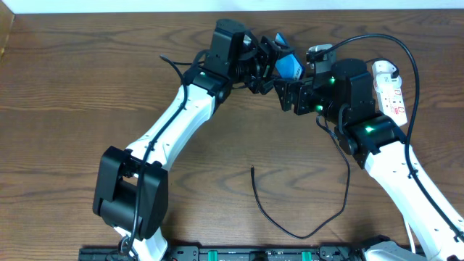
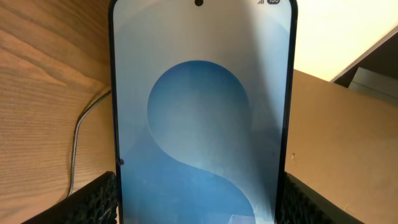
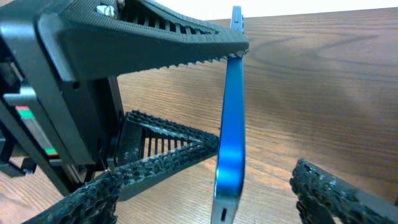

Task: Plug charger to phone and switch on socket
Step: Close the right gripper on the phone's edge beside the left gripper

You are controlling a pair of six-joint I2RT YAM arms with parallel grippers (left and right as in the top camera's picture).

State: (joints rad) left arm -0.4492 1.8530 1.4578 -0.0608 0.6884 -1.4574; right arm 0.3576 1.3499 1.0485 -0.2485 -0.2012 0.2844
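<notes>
A: Holding phone (image 2: pixel 199 112) upright above table (image 1: pixel 72 109): left gripper (image 2: pixel 198 205), clamped on both long edges. Right gripper (image 3: pixel 211 194): jaws apart, straddling lower end.

B: Pending: charger (image 1: pixel 253 177) plugged into socket, its other end loose on table; socket (image 1: pixel 391 90) beside right arm, seemingly untouched.

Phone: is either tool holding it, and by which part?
Left tool clamps the phone by its two long side edges; right tool stands open around its end.

Wooden table (image 1: pixel 72 94) (dark brown) bears the charger (image 1: pixel 290 233) and socket (image 1: pixel 393 94).
</notes>
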